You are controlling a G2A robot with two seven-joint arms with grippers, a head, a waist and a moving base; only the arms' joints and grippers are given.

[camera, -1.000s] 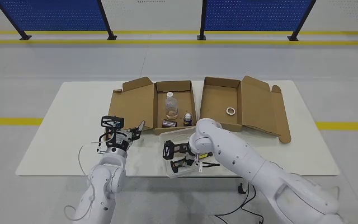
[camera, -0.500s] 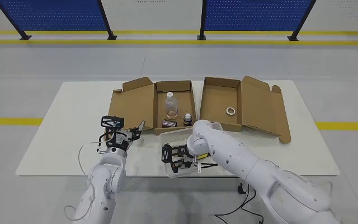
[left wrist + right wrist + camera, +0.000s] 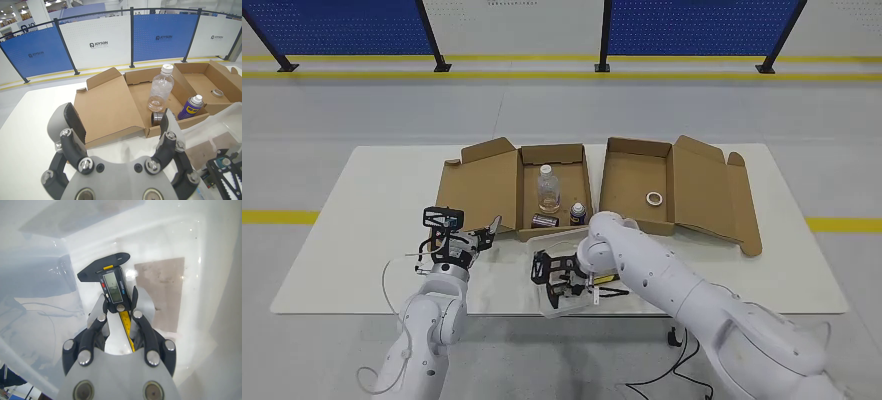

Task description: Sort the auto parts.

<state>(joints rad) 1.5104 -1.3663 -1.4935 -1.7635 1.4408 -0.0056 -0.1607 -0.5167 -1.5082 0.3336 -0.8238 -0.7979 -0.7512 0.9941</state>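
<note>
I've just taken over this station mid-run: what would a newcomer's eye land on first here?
First, the right gripper, closing in on a digital caliper inside the clear bin at the table's near edge. Behind it stand two open cardboard boxes: the left box holds a bottle, a spray can and a metal sleeve, the right box a single ring. The left gripper hangs open beside the left box's flap.

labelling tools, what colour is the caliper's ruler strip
The caliper's ruler strip is yellow, clearest in the right wrist view.
</note>
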